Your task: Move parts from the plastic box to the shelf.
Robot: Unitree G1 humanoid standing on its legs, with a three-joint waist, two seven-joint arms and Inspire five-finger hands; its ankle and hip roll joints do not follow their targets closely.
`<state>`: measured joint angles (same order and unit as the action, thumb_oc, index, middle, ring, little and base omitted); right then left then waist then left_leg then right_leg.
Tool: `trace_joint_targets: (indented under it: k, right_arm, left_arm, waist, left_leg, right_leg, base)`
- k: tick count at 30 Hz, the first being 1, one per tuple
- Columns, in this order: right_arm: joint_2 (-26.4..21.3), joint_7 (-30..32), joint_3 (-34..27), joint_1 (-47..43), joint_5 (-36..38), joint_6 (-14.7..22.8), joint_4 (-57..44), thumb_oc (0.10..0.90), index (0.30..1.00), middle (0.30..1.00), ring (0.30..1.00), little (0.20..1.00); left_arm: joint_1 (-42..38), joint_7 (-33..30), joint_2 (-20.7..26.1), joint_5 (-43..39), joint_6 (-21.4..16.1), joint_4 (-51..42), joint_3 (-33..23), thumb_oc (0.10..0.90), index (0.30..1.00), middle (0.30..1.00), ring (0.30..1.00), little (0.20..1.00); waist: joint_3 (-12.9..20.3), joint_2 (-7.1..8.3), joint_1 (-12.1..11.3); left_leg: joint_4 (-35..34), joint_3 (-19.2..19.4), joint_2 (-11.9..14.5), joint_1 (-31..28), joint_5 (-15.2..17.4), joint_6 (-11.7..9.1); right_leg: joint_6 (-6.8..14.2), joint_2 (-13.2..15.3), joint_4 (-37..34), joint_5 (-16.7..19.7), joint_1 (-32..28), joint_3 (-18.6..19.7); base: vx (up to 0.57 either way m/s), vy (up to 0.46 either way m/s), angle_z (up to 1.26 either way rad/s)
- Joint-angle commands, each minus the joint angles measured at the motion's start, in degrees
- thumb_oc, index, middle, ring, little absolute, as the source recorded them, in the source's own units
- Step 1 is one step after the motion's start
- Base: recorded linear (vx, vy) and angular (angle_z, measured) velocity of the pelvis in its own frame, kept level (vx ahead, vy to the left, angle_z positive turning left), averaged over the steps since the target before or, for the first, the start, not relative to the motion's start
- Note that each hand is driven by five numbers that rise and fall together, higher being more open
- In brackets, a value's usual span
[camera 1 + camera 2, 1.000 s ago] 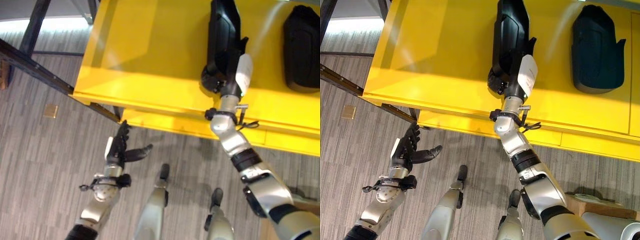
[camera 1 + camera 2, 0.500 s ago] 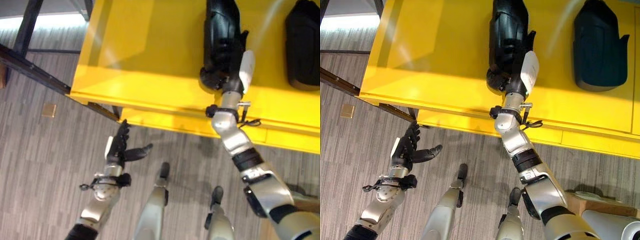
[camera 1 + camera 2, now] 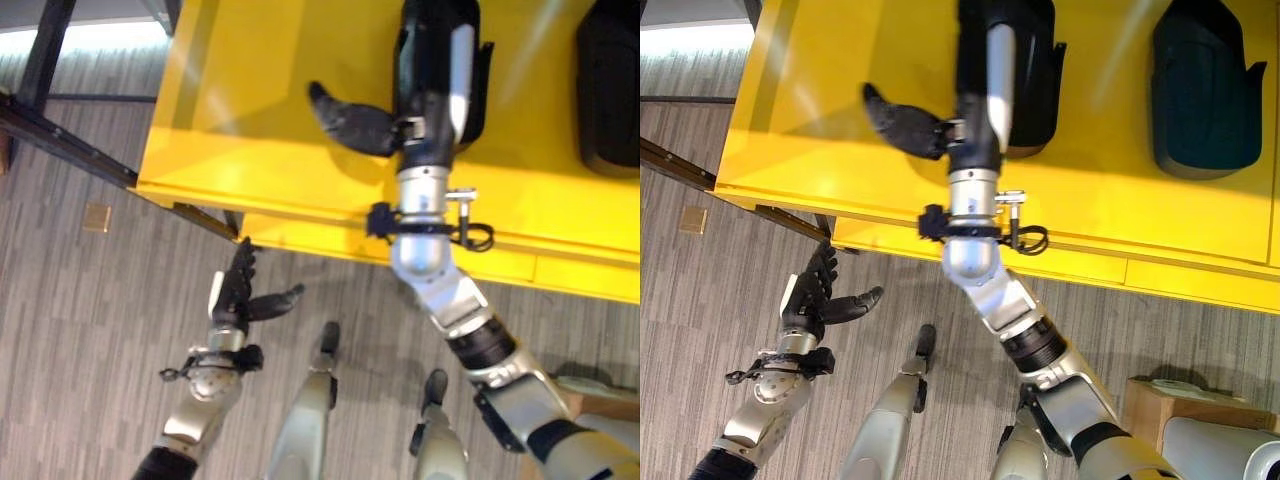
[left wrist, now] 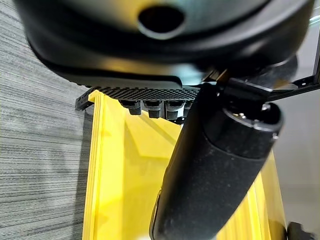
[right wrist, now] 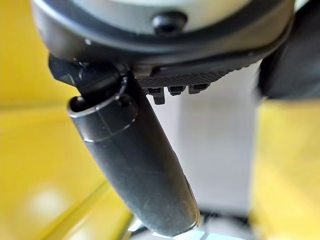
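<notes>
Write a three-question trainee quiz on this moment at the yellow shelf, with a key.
1. True or false: the right hand lies over a black part on the yellow shelf, thumb spread to the side.
2. How many black parts lie on the shelf?
A. one
B. two
C. four
3. Fill in: the left hand is ____ and holds nothing.

Key
1. True.
2. B: the second black part lies further to the robot's right.
3. Open; it hangs over the floor below the shelf edge.
</notes>
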<state>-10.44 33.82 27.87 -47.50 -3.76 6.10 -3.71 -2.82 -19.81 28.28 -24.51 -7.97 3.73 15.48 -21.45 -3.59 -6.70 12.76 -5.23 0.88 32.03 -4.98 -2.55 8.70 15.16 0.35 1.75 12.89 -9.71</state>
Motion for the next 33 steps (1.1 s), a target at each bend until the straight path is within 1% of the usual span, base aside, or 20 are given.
trace_joint_targets:
  k: [1,7,13,16,17,18,22,23,24,26,27,28,29,30,31,32,33]
  right_arm:
    - [3.1,-3.8,1.3,-4.9,2.3,7.6,-6.1,0.9,1.0,1.0,1.0,1.0]
    - [3.3,-4.2,2.7,-4.8,2.1,7.9,-7.8,0.9,1.0,1.0,1.0,1.0]
    - [1.8,-4.6,2.2,-3.8,3.1,8.1,-9.6,0.9,1.0,1.0,1.0,1.0]
    - [0.3,-5.3,1.9,-2.9,4.7,8.5,-10.7,0.9,1.0,1.0,1.0,1.0]
    - [-0.9,-6.7,1.9,-1.8,6.9,9.0,-11.3,0.9,1.0,1.0,1.0,1.0]
    - [-0.9,-6.8,1.9,-1.7,6.9,9.0,-11.3,0.9,1.0,1.0,1.0,1.0]
    - [-3.7,-8.2,0.9,1.6,7.9,9.8,-14.0,0.9,1.0,1.0,1.0,1.0]
    - [-4.3,-8.8,0.7,2.8,8.2,10.1,-14.7,0.9,1.0,1.0,1.0,1.0]
    - [-6.2,-10.5,0.1,5.5,8.6,10.2,-15.4,0.9,1.0,1.0,1.0,1.0]
    - [-9.1,-12.1,-1.8,9.3,8.7,10.3,-16.8,0.9,1.0,1.0,1.0,1.0]
    - [-9.1,-12.1,-1.8,9.3,8.7,10.3,-16.8,0.9,1.0,1.0,1.0,1.0]
    - [-12.2,-13.5,-4.8,13.9,8.9,10.7,-17.9,0.9,1.0,1.0,1.0,1.0]
    - [-14.1,-14.0,-6.6,16.6,8.4,10.6,-18.5,0.9,1.0,1.0,1.0,1.0]
    - [-14.1,-14.0,-6.6,16.7,8.4,10.5,-18.6,0.9,1.0,1.0,1.0,1.0]
    - [-17.1,-15.1,-12.0,25.0,8.5,11.8,-20.1,0.9,1.0,1.0,1.0,1.0]
    - [-17.2,-15.1,-12.1,25.4,8.5,11.7,-20.4,0.9,1.0,1.0,1.0,1.0]
    - [-18.6,-15.8,-14.4,28.9,7.9,11.9,-20.9,0.9,1.0,1.0,1.0,1.0]
  left_arm:
    - [0.8,-1.9,2.0,-0.5,-5.0,-7.2,-3.1,0.9,1.0,1.0,1.0,1.0]
    - [1.1,-2.1,2.1,-0.9,-5.3,-7.6,-3.4,0.9,1.0,1.0,1.0,1.0]
    - [0.8,-1.7,1.9,-0.8,-5.0,-6.5,-3.3,0.9,1.0,1.0,1.0,1.0]
    - [0.3,-1.4,1.8,-0.5,-4.7,-5.6,-3.0,0.9,1.0,1.0,1.0,1.0]
    - [0.1,-1.0,1.9,-0.3,-4.5,-4.9,-3.0,0.9,1.0,1.0,1.0,1.0]
    - [0.1,-1.0,1.9,-0.3,-4.6,-4.9,-3.0,0.9,1.0,1.0,1.0,1.0]
    - [0.6,0.0,2.1,-0.1,-4.2,-4.0,-3.3,0.9,1.0,1.0,1.0,1.0]
    - [0.8,0.2,2.1,-0.1,-4.2,-3.9,-3.4,0.9,1.0,1.0,1.0,1.0]
    - [1.3,1.0,2.2,0.0,-4.1,-3.7,-3.9,0.9,1.0,1.0,1.0,1.0]
    - [2.3,2.2,2.2,0.6,-3.9,-3.3,-4.7,0.9,1.0,1.0,1.0,1.0]
    - [2.3,2.2,2.2,0.6,-3.9,-3.3,-4.7,0.9,1.0,1.0,1.0,1.0]
    - [3.2,3.2,1.8,1.1,-3.7,-2.5,-5.5,0.9,1.0,1.0,1.0,1.0]
    - [3.8,3.8,1.6,1.5,-3.7,-2.1,-5.9,0.9,1.0,1.0,1.0,1.0]
    - [3.8,3.8,1.6,1.5,-3.7,-2.1,-5.8,0.9,1.0,1.0,1.0,1.0]
    - [5.6,4.9,0.6,2.8,-3.5,-1.2,-6.5,0.9,1.0,1.0,1.0,1.0]
    - [5.7,4.9,0.5,2.8,-3.5,-1.2,-6.4,0.9,1.0,1.0,1.0,1.0]
    - [6.4,5.5,0.4,3.1,-3.6,-0.8,-6.9,0.9,1.0,1.0,1.0,1.0]
  waist:
    - [2.4,0.47,-0.4]
    - [2.6,0.7,-0.2]
    - [2.9,1.47,0.5]
    - [3.1,2.33,1.1]
    - [3.4,3.07,1.5]
    - [3.4,3.07,1.4]
    - [4.2,4.86,2.5]
    - [4.3,5.18,2.6]
    - [5.0,6.04,3.2]
    - [6.1,6.95,4.0]
    - [6.1,6.95,4.0]
    - [7.3,7.7,4.9]
    - [7.8,7.96,5.4]
    - [7.9,8.01,5.3]
    - [10.1,8.62,7.1]
    - [10.1,8.63,6.9]
    - [10.9,8.71,7.5]
  left_leg:
    - [3.7,5.7,-0.3,-3.7,7.7,3.2]
    - [3.5,5.9,-0.2,-4.0,7.6,3.1]
    - [3.3,6.1,0.4,-4.7,7.6,3.0]
    - [3.0,6.2,0.9,-5.3,7.5,2.9]
    - [2.6,6.3,1.4,-5.9,7.4,2.7]
    - [2.6,6.3,1.4,-5.9,7.4,2.7]
    - [1.5,6.6,2.6,-7.7,7.0,2.5]
    - [1.0,6.7,2.9,-8.4,6.9,2.5]
    - [0.1,6.9,3.6,-9.5,6.6,2.3]
    - [-1.4,7.3,4.4,-11.3,6.1,2.1]
    - [-1.4,7.3,4.4,-11.3,6.1,2.1]
    - [-2.9,7.6,5.0,-13.0,5.5,1.6]
    - [-3.6,8.0,5.5,-14.5,5.5,1.4]
    - [-3.9,8.1,5.4,-14.5,5.2,1.4]
    - [-6.6,9.2,6.3,-17.4,4.4,0.9]
    - [-6.9,9.3,6.3,-17.7,4.2,0.8]
    - [-8.6,9.7,6.7,-19.1,3.5,0.5]
  right_leg:
    - [-2.0,-1.3,6.4,-1.1,3.6,3.9]
    - [-2.0,-1.3,6.5,-1.1,3.4,4.0]
    - [-2.1,-1.7,6.6,-1.2,3.3,4.1]
    - [-2.1,-2.1,6.4,-1.1,3.0,4.4]
    - [-2.2,-2.5,6.3,-1.1,2.9,4.6]
    - [-2.2,-2.5,6.3,-1.0,2.9,4.7]
    - [-2.2,-3.4,5.6,-0.6,2.2,5.3]
    - [-2.2,-3.6,5.4,-0.4,1.9,5.4]
    - [-2.1,-4.1,4.8,-0.2,1.4,5.6]
    - [-2.0,-4.6,4.0,0.1,0.4,5.9]
    - [-2.0,-4.6,4.0,0.1,0.4,5.9]
    - [-1.9,-5.2,3.1,0.2,-0.5,6.0]
    - [-1.9,-5.5,2.7,0.1,-1.6,6.3]
    - [-1.9,-5.5,2.6,0.3,-1.4,6.3]
    - [-1.7,-6.2,1.5,0.5,-2.8,7.1]
    - [-1.7,-6.2,1.4,0.5,-2.9,7.2]
    - [-1.6,-6.6,0.9,0.6,-3.5,7.4]
  base:
    - [0.0,0.0,0.0]
    - [0.0,0.0,0.0]
    - [0.0,0.0,0.0]
    - [-0.01,-0.023,-0.03]
    - [0.0,-0.038,-0.04]
    - [0.0,-0.049,-0.04]
    - [0.0,-0.053,-0.15]
    - [0.01,-0.075,-0.2]
    - [0.03,-0.075,-0.24]
    - [0.04,-0.061,-0.15]
    - [0.05,-0.07,-0.11]
    - [0.06,-0.068,-0.19]
    - [0.05,-0.068,-0.19]
    - [0.08,-0.062,-0.18]
    - [0.06,-0.043,-0.18]
    - [0.08,-0.065,-0.17]
    - [0.06,-0.049,-0.24]
